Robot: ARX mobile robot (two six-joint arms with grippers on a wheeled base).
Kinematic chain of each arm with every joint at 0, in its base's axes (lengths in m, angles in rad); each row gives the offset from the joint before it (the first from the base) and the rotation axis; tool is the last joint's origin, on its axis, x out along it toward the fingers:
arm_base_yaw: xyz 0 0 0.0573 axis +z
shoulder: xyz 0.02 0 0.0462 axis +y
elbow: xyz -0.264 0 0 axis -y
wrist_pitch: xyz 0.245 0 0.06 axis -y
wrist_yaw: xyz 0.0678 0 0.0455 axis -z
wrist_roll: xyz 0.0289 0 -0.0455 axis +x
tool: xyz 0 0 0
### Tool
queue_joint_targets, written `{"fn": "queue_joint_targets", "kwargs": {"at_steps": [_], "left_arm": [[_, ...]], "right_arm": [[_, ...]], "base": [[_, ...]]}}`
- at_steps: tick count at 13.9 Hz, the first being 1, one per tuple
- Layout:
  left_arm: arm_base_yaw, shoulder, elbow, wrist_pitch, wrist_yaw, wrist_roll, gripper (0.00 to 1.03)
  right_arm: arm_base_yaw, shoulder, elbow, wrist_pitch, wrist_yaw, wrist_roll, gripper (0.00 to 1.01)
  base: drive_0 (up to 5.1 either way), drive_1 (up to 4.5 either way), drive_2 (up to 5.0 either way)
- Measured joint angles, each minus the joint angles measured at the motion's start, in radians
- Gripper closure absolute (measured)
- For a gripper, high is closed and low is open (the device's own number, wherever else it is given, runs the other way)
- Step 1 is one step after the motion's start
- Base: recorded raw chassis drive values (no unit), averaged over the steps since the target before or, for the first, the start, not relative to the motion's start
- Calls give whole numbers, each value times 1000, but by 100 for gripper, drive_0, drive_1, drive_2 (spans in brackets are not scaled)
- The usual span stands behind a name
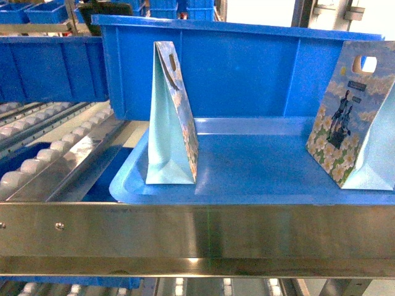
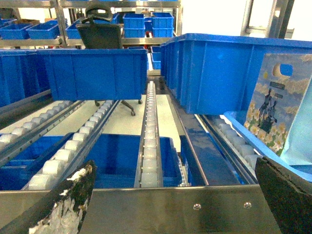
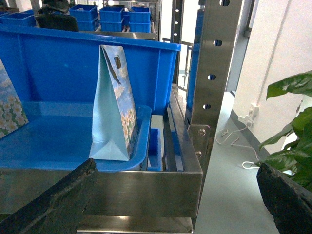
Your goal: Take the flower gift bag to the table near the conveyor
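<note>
Two flower gift bags stand upright on a shallow blue tray (image 1: 247,185) that sits on the conveyor (image 1: 197,231). One bag (image 1: 171,117) is left of centre, edge-on. The other (image 1: 352,117) is at the right and shows its flower print. Neither gripper shows in the head view. My left gripper (image 2: 175,204) is open in front of the conveyor's steel end rail, with a gift bag (image 2: 275,107) off to its right. My right gripper (image 3: 170,204) is open and empty before the rail, with a gift bag (image 3: 114,107) above and left of it. The table is out of view.
A deep blue bin (image 1: 247,68) stands right behind the tray. Roller tracks (image 1: 37,154) run along the left, with more blue bins (image 2: 92,73) on them. A perforated steel post (image 3: 214,68) and a green plant (image 3: 292,126) are at the right, over bare floor.
</note>
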Motion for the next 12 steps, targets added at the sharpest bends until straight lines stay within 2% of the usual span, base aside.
{"fn": "queue_joint_targets", "kwargs": {"at_steps": [12], "left_arm": [[0, 0, 0, 0, 0, 0, 5]], "right_arm": [[0, 0, 0, 0, 0, 0, 3]], "base": [[0, 0, 0]]}}
